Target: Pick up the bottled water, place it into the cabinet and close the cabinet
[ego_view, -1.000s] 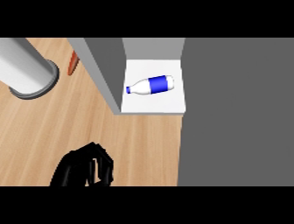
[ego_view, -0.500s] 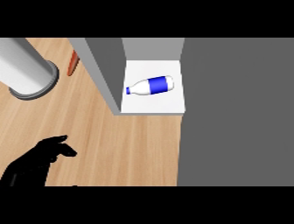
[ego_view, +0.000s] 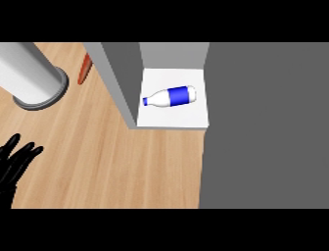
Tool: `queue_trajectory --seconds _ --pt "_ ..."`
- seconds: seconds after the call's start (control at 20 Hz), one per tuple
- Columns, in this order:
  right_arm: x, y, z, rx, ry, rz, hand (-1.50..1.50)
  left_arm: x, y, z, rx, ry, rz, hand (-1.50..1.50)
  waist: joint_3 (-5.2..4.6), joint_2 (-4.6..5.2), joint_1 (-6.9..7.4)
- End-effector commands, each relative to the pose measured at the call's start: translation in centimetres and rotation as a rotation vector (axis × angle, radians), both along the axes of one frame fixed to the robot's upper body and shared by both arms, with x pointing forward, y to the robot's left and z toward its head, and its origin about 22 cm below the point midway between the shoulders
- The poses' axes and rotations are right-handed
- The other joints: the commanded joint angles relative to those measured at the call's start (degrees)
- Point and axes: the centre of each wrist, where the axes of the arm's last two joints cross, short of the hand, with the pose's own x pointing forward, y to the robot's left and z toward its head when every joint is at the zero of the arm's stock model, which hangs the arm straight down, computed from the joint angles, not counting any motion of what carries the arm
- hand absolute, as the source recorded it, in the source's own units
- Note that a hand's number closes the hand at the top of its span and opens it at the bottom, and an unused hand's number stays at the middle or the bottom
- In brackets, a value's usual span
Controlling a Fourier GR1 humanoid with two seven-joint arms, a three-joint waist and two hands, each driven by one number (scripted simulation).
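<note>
bottled water: lying on its side on the white cabinet floor, roughly at 12 o'clock from picture centre. Cap end points toward 8 o'clock, base toward 2 o'clock. White body, blue label band, blue cap. Nothing is touching it.

cabinet: open compartment seen from above, with a white floor, a grey left wall and a grey back wall. The bottle sits in the middle of the floor, apart from both walls. The front edge of the floor meets the counter.

grey panel: big flat grey surface filling the whole 3 o'clock side, top to bottom, butting against the right edge of the cabinet floor. Cannot tell whether it is the cabinet door or a side face.

left hand: black, at 8 o'clock near the lower left edge, over the wooden counter. Fingers are straight and spread, pointing toward 1 o'clock. It holds nothing. Well apart from the bottle and the cabinet.

right hand: does not show in the head view.

grey-white cylinder: thick grey-white cylinder standing at 10 o'clock, its ringed end on the counter.

red-brown object: thin, slanted, at 11 o'clock just beside the cabinet's left wall, on the counter. Too small to identify.

counter: light wood grain, covers the left half.
</note>
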Motion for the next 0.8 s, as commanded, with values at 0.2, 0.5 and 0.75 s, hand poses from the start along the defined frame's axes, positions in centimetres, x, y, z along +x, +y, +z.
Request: queue_trajectory --seconds 0.2,0.5,0.75 --pt "-0.7 4.3 6.2 -0.237 -0.215 0.154 1.5 -0.8 2.6 1.1 -0.006 0.013 0.008 -1.5 -0.52 -0.59 0.6" --pt "0.9 5.3 6.3 -0.268 -0.241 0.228 1.5 -1.8 3.6 1.2 -0.014 0.046 0.001 -1.5 -0.64 -0.9 1.17" --pt "1.8 6.5 5.9 -0.206 -0.203 0.229 1.5 -2.2 5.2 1.8 0.01 0.045 0.025 -1.5 -0.61 -0.83 1.66"
